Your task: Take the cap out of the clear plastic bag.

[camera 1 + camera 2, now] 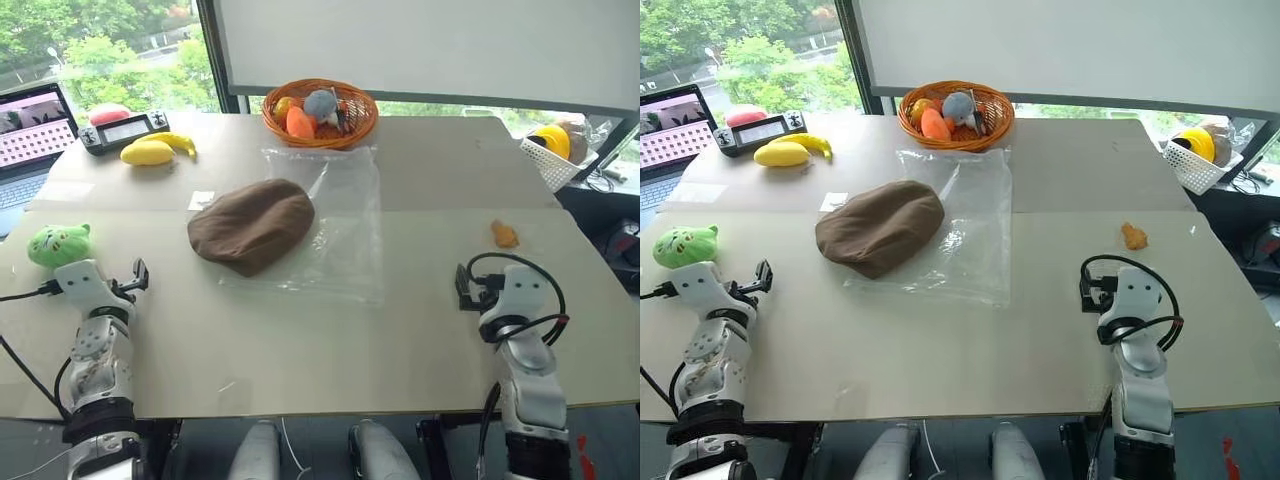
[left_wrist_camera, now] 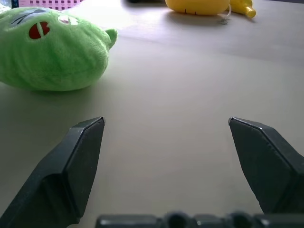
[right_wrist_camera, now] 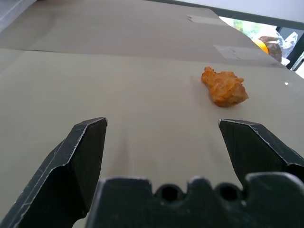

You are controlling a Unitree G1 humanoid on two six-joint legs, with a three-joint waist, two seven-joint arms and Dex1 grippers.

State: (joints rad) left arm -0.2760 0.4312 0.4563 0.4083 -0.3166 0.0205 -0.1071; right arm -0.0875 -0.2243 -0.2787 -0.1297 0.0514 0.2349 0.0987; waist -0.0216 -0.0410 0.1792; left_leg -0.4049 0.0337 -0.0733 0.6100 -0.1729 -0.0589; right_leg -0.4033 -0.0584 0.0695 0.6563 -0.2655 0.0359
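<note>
I am looking down over the tabletop (image 1: 300,340) and the cap (image 1: 250,225) is lying near its middle, a dark brown dome resting on the left part of the clear plastic bag (image 1: 335,225). From here the cap is sitting on top of the plastic, overhanging the bag's left edge; whether any part of it is inside the bag I cannot tell. The bag is lying flat and wrinkled, stretching from the cap toward the wicker basket (image 1: 320,112) at the far edge, which is holding several small toys.

My left claw (image 2: 166,126) is hovering low over the bare tabletop on the left side with its fingers spread wide and gripping nothing. A green plush toy (image 1: 57,244) is sitting just beyond it, to its left. My right claw (image 3: 163,124) is hanging over the right side, also wide open and empty, and a small orange lump (image 3: 224,86) is lying ahead of it. Both claws are well apart from the cap and bag.

At the far left I am seeing a yellow banana (image 1: 158,149), a handheld controller (image 1: 124,131) and a laptop (image 1: 30,135). A white basket (image 1: 552,152) is sitting at the far right corner.
</note>
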